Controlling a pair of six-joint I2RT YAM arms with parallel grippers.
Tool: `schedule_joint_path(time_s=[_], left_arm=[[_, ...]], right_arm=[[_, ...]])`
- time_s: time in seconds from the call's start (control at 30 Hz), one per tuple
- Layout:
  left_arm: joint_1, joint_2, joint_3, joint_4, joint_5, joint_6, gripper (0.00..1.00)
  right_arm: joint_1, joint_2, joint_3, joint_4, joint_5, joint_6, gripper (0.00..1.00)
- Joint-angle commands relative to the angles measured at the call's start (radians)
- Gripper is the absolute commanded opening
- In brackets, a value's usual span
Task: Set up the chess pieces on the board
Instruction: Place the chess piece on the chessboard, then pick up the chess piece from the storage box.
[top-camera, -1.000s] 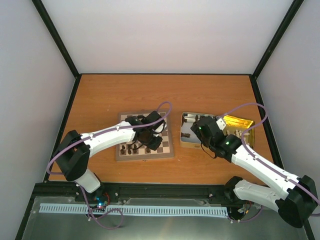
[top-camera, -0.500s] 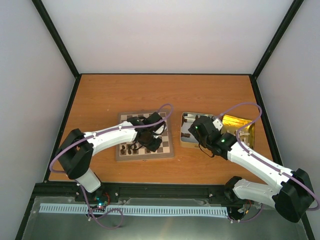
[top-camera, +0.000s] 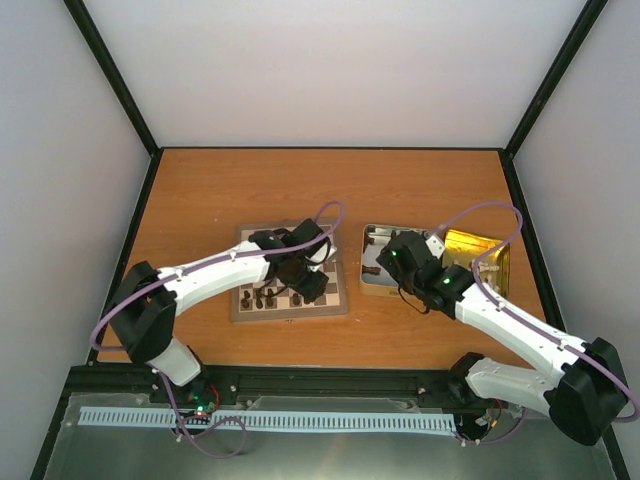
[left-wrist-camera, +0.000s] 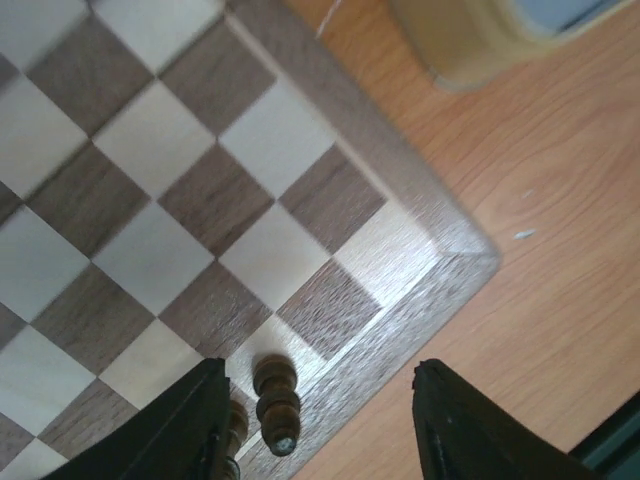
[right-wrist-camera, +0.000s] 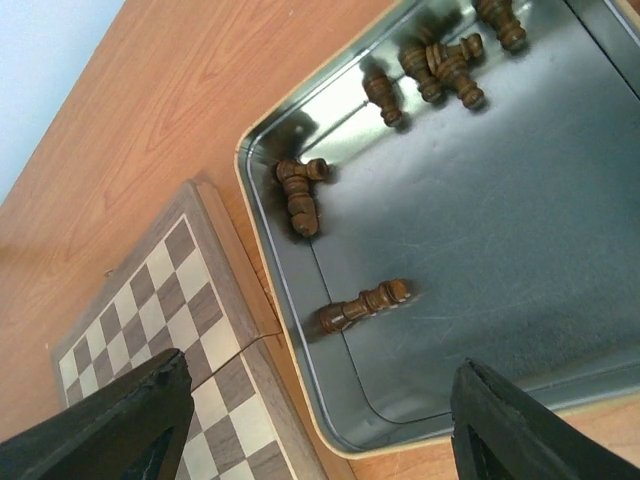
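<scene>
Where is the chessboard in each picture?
Top external: the board lies left of centre, partly hidden by the left arm.
Left wrist: the board fills the left and middle, its corner reaching right.
Right wrist: only a corner of the board shows, lower left, beside the silver tin.
Shared landmark: the orange-brown table around the board.

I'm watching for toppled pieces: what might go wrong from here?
1. A dark piece stands inside the open left gripper, close to one finger and a neighbouring piece; a sideways retreat might tip either.
2. In the silver tin the pieces lie flat, one near the wall, awkward for the open right gripper.
</scene>
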Motion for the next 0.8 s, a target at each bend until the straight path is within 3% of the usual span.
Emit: schedule_joint_path(time_s=[0.0, 0.23, 0.43, 0.77], left_arm=[[0.011, -0.099, 0.069, 0.071, 0.009, -0.022, 0.53], [0.132, -0.219, 0.02, 0.165, -0.07, -0.107, 0.56], [0.168, -0.324, -0.047, 0.243, -0.123, -0.145, 0.61], [0.181, -0.372, -0.108, 0.28, -0.128, -0.174, 0.63]], right_arm=[[-0.062, -0.017, 0.0, 0.063, -0.053, -0.156, 0.71], [-0.283, 0.061, 0.027, 0.093, -0.337, -0.499, 0.69], [-0.291, 0.337, 0.231, -0.087, -0.302, -0.746, 0.6], [-0.291, 0.586, 0.319, 0.027, -0.293, -0.837, 0.48]])
